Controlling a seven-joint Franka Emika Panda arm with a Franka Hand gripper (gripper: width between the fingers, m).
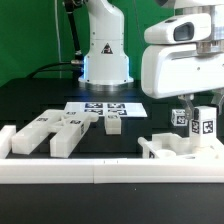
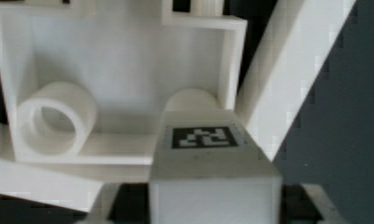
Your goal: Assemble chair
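Closest in the exterior view, the long low border rail (image 1: 60, 172) runs across the front of the black table (image 1: 30, 100). Just behind it, toward the exterior view's right, a blocky white chair part (image 1: 165, 150) sits against the rail. The gripper (image 1: 195, 118) hangs right above that part, with a tagged post (image 1: 204, 126) standing upright at its fingers. The arm's bulky white hand housing (image 1: 180, 60) blocks whatever lies behind them.

In the wrist view, 1 tagged post (image 2: 210, 165) fills the foreground with its tag facing the camera; it is the one at the fingers. It hides the near edge of everything beyond it. The jaws are pressing on it from either side.

Past the post lies a square white slab (image 2: 113, 60) with raised edges, rather like a shallow tray. A thick white ring (image 2: 59, 125) sits in it at 1 side. A slanted bar (image 2: 305, 70) runs just beside the slab.

Farther back, on the exterior view's left, 3 loose chair pieces (image 1: 30, 138) (image 1: 68, 138) (image 1: 112, 123) lie well apart from the gripper. Behind them is the marker board (image 1: 100, 107), then the arm's base (image 1: 105, 55).
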